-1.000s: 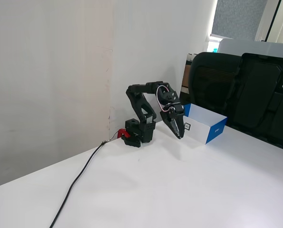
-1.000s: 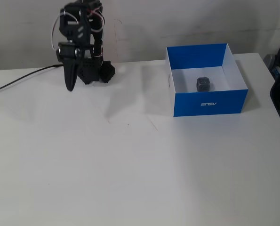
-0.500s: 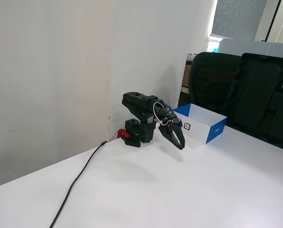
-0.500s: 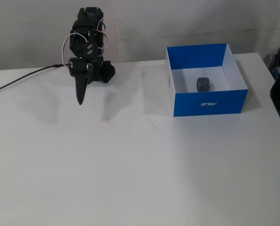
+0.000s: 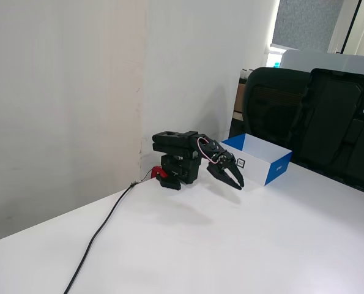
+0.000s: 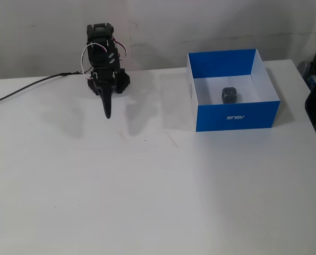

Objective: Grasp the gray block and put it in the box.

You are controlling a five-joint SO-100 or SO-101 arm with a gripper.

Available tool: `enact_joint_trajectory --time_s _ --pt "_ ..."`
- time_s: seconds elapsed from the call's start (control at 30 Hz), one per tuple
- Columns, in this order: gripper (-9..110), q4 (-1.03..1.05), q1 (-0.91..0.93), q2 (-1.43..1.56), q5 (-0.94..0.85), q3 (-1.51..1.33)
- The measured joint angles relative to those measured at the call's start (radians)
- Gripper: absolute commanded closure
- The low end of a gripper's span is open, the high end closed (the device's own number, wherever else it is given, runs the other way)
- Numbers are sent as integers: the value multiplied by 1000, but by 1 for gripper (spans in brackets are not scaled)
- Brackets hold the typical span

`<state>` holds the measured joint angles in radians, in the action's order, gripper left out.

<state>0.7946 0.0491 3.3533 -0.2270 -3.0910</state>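
White table point(image 6: 147, 202) against a pale wall; dark office chairs point(image 5: 310, 116) behind the far end in a fixed view. Black cable point(image 5: 102, 236) runs from the arm base toward the near table edge.

Gray block point(image 6: 229, 95): small dark gray cube, patterned recessed faces, resting on the white floor of the box point(image 6: 237, 114), roughly centred and clear of all four walls. It's a cube, so no long axis; its faces sit about square to the box walls. Hidden behind the box wall in the side-on fixed view.

Box point(image 5: 273, 168): blue outside, white inside, open top, white side panel with a small square mark facing the arm. Sits near the table's right edge in the top-down fixed view.

Arm folded low over its base, gripper point(image 6: 107, 112) pointing down and forward just above the table, well apart from the box. Jaws empty; in a fixed view point(image 5: 238, 182) they look closed or nearly so. Wide bare table in front and between arm and box.
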Motion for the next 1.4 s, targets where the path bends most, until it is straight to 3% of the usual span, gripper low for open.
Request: enact_joint_trajectory --time_s 0.67,0.9,1.4 --pt "101 222 -8 18 81 -5" --pt "92 222 -29 18 81 -5" --pt "99 222 -28 18 83 -5"
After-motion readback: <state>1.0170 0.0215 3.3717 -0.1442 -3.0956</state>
